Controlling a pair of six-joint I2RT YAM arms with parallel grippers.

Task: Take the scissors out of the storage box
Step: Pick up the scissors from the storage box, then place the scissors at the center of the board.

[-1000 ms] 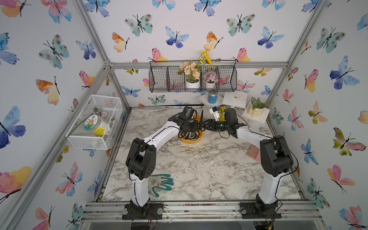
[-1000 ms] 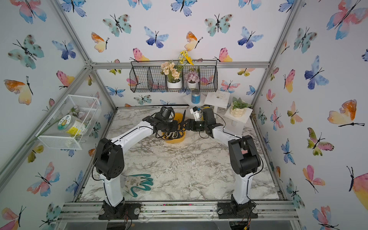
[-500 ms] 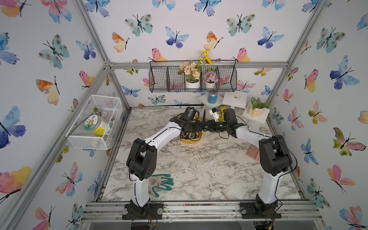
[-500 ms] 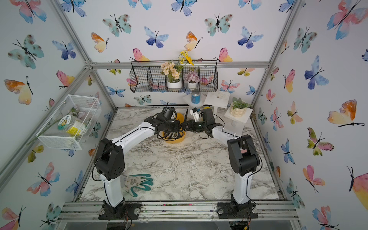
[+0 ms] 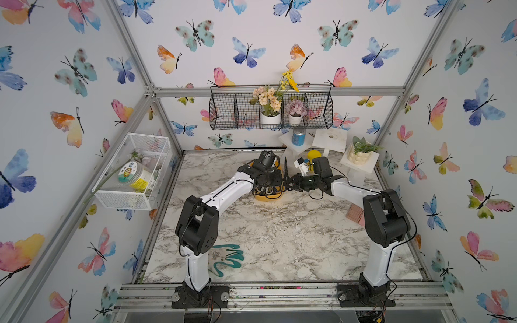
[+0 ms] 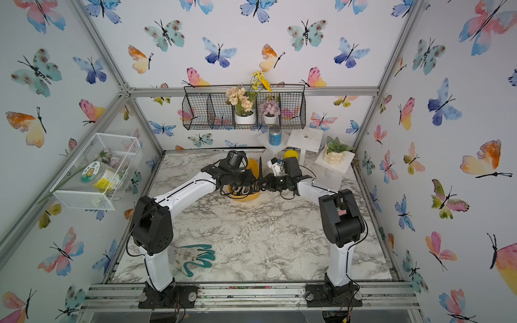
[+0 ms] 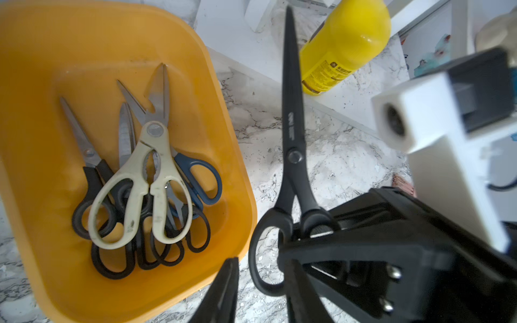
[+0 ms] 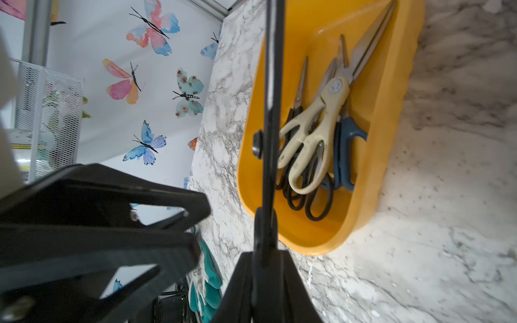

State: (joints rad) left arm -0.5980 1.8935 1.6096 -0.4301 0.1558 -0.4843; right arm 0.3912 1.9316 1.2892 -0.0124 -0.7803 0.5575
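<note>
Between the closed jaws of the right gripper (image 8: 265, 265) the black scissors (image 7: 291, 134) are now clamped; just beside, the left gripper (image 8: 195, 226) is newly opened, empty. Handover is judged complete.

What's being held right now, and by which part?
The black scissors, clamped by the right gripper at their handle, blades pointing up. The left gripper holds nothing.
</note>
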